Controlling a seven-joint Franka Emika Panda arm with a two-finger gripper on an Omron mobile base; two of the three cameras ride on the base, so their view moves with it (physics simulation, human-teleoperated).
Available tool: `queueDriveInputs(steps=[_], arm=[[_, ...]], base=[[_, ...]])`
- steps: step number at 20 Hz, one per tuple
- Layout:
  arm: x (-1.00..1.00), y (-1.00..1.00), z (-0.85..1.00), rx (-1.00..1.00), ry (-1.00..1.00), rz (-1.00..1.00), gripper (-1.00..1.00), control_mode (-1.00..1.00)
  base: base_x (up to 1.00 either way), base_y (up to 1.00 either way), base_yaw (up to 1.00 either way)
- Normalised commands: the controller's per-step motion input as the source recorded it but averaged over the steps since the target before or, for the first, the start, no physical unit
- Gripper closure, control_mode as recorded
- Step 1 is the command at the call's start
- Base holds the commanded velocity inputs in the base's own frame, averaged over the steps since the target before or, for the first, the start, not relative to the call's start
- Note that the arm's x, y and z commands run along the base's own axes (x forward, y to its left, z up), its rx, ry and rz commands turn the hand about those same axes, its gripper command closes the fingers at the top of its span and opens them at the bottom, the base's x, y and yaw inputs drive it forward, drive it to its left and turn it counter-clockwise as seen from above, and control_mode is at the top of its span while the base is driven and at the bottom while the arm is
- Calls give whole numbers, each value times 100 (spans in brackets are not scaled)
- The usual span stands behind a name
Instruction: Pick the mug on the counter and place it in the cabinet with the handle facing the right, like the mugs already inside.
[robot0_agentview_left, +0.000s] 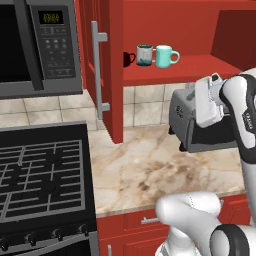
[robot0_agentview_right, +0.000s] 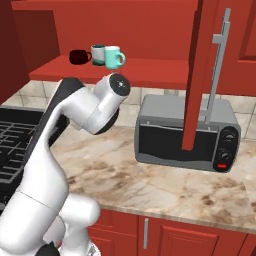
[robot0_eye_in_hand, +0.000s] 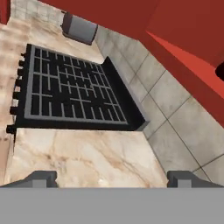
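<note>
- In the left base view, a dark microwave (robot0_agentview_left: 40, 45) hung at the upper left above the black stove top (robot0_agentview_left: 42, 172), whose grid of grates filled the lower left.
- To the right of the stove, the worktop (robot0_agentview_left: 145, 170) stretched out in beige marbled stone with a brown smudge near its middle.
- The open door (robot0_agentview_left: 107, 70) of the cabinet (robot0_agentview_left: 200, 30) stood edge-on above the worktop, its long grey bar (robot0_agentview_left: 97, 70) running down the face.
- On the red shelf (robot0_agentview_left: 175, 70) inside the cabinet three cups stood in a row: a small black mug (robot0_agentview_left: 128, 59) at the left, a white and dark teal mug (robot0_agentview_left: 144, 55) just beside it, and the mug (robot0_agentview_left: 164, 56) at the right, touching or nearly touching its neighbour.
- The mug stood upright on the shelf, and its handle (robot0_agentview_left: 174, 56) pointed to the right.
- Below the shelf a grey toaster oven (robot0_agentview_left: 200, 125) sat on the worktop against the tiled wall.
- The white arm crossed in front of the toaster oven at the right, well apart from the mug.
- In the hand view, the hand (robot0_eye_in_hand: 111, 177) showed its two dark fingertips (robot0_eye_in_hand: 41, 177) spread wide apart with nothing between them, over bare worktop with the stove top beyond.
- In the right base view, the mug (robot0_agentview_right: 113, 57) again stood rightmost of the three on the shelf, with the toaster oven (robot0_agentview_right: 187, 132) below and to the right.
</note>
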Motion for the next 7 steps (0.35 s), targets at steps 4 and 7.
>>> queueDriveInputs(steps=[4,7], arm=[[-51,1,-13,0,0,-4,-100,-100],[-30,0,-23,0,0,-13,-100,-100]], base=[[0,0,0],[0,0,0]])
